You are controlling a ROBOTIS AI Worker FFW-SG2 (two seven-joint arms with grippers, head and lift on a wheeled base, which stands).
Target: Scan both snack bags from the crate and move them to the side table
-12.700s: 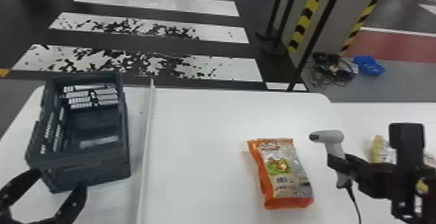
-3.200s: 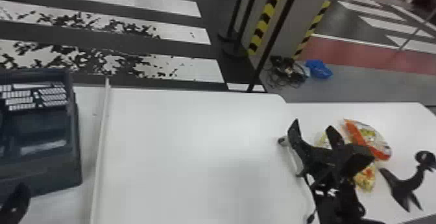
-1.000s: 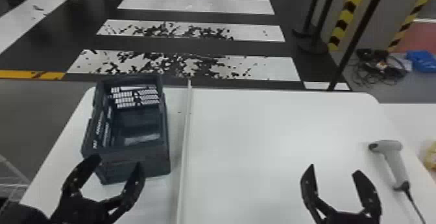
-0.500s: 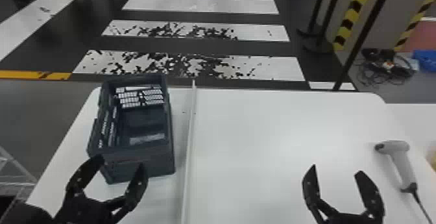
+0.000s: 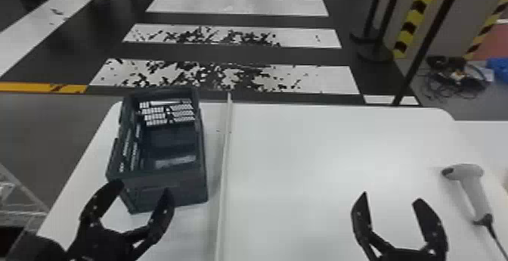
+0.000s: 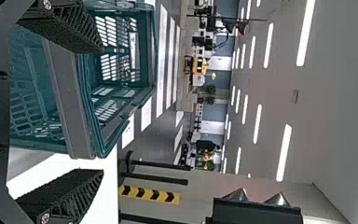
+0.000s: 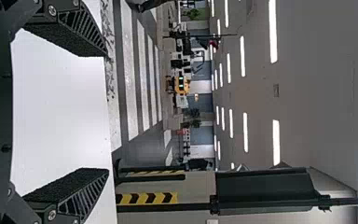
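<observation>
Head view: left pincer (image 5: 143,188) points toward the crate (image 5: 190,190), right pincer (image 5: 391,197) over the table (image 5: 302,165), both spread

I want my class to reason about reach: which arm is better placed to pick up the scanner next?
Probably the right. Its fingers are open, empty and near the scanner; the left arm's fingers are over by the crate, across the white strip.

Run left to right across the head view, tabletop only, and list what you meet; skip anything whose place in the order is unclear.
Dark crate → long pale strip → right hand → handheld scanner
</observation>
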